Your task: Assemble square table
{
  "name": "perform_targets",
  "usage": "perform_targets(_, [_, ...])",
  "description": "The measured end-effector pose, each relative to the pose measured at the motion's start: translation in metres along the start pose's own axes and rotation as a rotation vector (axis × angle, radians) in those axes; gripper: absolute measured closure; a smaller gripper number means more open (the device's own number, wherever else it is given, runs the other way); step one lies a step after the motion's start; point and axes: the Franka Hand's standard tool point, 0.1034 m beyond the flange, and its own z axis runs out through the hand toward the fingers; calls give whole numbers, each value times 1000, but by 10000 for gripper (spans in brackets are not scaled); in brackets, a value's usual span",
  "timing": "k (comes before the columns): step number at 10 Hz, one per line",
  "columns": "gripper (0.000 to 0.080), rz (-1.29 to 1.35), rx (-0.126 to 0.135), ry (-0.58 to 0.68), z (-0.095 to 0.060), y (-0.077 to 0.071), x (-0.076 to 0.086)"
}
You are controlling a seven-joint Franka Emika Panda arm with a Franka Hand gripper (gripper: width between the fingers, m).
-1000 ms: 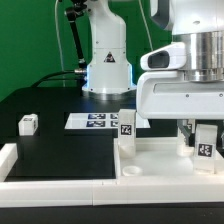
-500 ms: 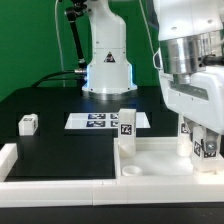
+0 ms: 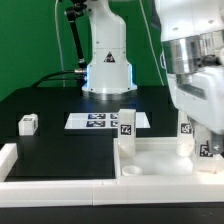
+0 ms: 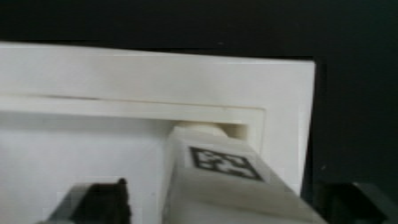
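The square table's white slab (image 3: 160,160) lies at the exterior view's right, inside the white rails. One tagged white leg (image 3: 125,123) stands upright at its far left corner. A second tagged leg (image 3: 187,138) stands at the slab's right side, half hidden by my gripper (image 3: 203,138). In the wrist view that leg (image 4: 228,170) rises from a corner recess of the slab (image 4: 107,120), between my gripper's (image 4: 228,207) dark fingers (image 4: 98,202). A gap shows on each side of the leg, so the gripper is open around it. A loose leg (image 3: 28,123) lies on the black table.
The robot's white base (image 3: 106,65) stands at the back centre. The marker board (image 3: 100,120) lies flat in front of it. White border rails (image 3: 60,185) run along the front and the exterior view's left of the black table.
The hand turned about its axis over the right-hand leg. The fingers then spread apart and let go of that leg, which stays upright in the slab.
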Motion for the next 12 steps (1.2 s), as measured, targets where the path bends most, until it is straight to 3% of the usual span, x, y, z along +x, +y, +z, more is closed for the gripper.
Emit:
perform_targets(1, [178, -193, -4, 12, -1, -1, -3])
perform_targets(2, [158, -327, -9, 17, 0, -1, -3])
perform_targets(4, [152, -453, -11, 17, 0, 0, -2])
perform_targets(7, [151, -950, -53, 50, -1, -4, 2])
perform_targets(9, [151, -928, -54, 50, -1, -4, 2])
perform_targets(10, [263, -920, -54, 50, 0, -3, 2])
perform_targets(11, [263, -848, -51, 50, 0, -3, 1])
perform_targets(12, [441, -782, -54, 48, 1, -2, 2])
